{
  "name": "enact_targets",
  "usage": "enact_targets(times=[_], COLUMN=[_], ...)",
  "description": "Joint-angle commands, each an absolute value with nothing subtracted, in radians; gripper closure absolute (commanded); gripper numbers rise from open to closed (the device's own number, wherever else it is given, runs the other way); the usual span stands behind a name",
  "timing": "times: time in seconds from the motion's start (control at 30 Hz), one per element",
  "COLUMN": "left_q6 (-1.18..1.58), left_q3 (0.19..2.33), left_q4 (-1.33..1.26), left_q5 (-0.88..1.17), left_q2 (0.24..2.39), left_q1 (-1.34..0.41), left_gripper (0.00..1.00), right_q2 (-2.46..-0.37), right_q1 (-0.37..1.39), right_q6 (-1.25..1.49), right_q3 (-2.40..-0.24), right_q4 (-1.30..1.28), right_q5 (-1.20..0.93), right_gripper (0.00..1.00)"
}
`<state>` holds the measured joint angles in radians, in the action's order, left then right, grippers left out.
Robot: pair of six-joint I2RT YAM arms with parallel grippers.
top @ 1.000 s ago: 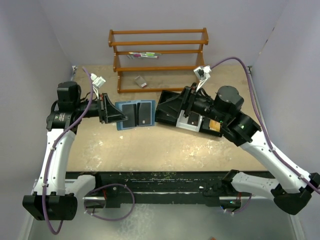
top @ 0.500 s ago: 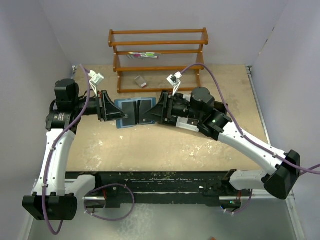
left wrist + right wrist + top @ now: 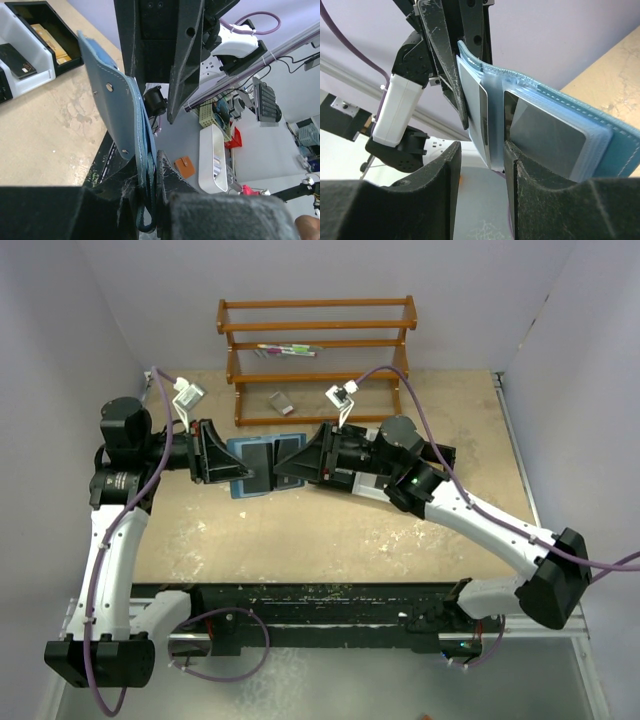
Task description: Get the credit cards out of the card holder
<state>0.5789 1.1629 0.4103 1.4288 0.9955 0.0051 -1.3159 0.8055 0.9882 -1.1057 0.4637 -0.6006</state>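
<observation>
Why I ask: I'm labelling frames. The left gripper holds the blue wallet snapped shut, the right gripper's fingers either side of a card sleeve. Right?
No: the wallet is open, not snapped shut; the top view shows it spread, dark cards showing. The left gripper does hold it, with the fingers of the right gripper either side of a card sleeve.

Card holder (image 3: pixel 117 112): a teal-blue soft wallet with stitched edges and snap studs; it was spread open, one edge pinched in the left claw (image 3: pixel 148 200).
Credit cards (image 3: pixel 547 131): dark grey and flat, tucked in clear sleeves inside the open holder.
</observation>
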Motion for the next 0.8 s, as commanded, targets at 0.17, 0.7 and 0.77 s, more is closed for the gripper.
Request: enact_targets(times=[0.17,0.7,0.77], left_q6=[0.608,0.611,0.626], left_q3=[1.157,1.15,1.15], left_q4=[0.345,0.349,0.341], left_q5=[1.513,1.558,1.568], left_q2=[0.958,0.948,0.949], left_q1=[0.008,0.008,0.008], left_gripper=[0.93,0.77,0.81], right_q2=[-1.361,-1.338,-1.336], right_q1=[0.845,0.847,0.846], right_q6=[1.037,1.126,1.126], right_q3=[-1.147,-1.073,-1.07], right_q4=[0.593,0.722,0.72], right_q5=[-0.626,-0.693,-0.698], right_gripper=[0.68,1.0,1.0])
